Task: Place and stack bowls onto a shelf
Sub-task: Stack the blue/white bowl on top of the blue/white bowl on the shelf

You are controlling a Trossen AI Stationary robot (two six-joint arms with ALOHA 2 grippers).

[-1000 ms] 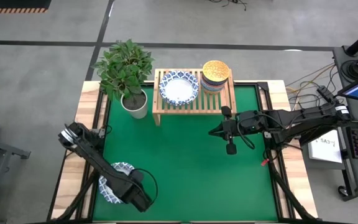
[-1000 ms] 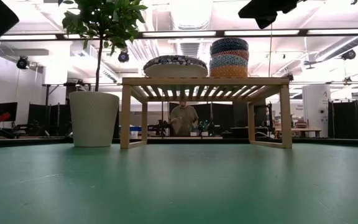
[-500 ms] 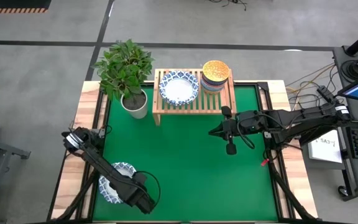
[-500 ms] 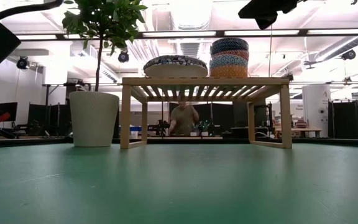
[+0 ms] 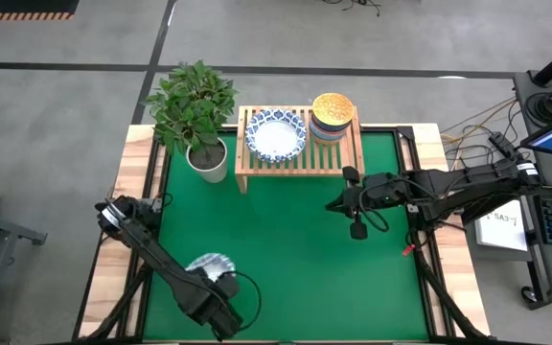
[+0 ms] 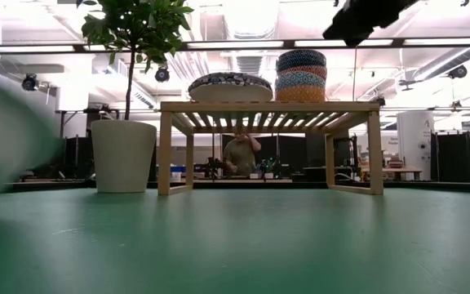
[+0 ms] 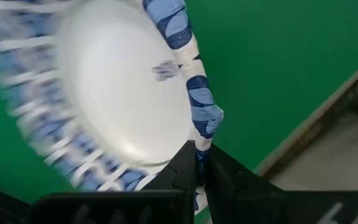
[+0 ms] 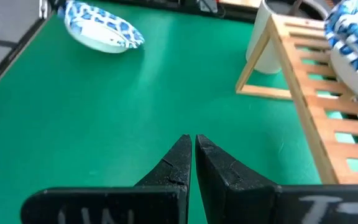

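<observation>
Here, each label marks one element of the scene.
Held bowl (image 5: 209, 265): wide, white, blue-patterned rim; lifted over the mat's near-left part, rim pinched.
Left gripper (image 7: 197, 163): fingers clamped on that rim.
Shelf (image 5: 298, 159): at the mat's far edge; one wide bowl on its left half, small bowls (image 5: 333, 117) stacked at its right end, yellow on top.
Right gripper (image 8: 193, 155): hovers before the shelf, fingers nearly touching, holding nothing.
Plant pot (image 5: 209, 159): just left of the shelf.

No readable text, label, brand, number or sign anywhere except roughly 'SA3' on the white paper beside the right arm, otherwise only faint pale marks on the dark bodies of both grippers in their wrist views, too cut off to read
</observation>
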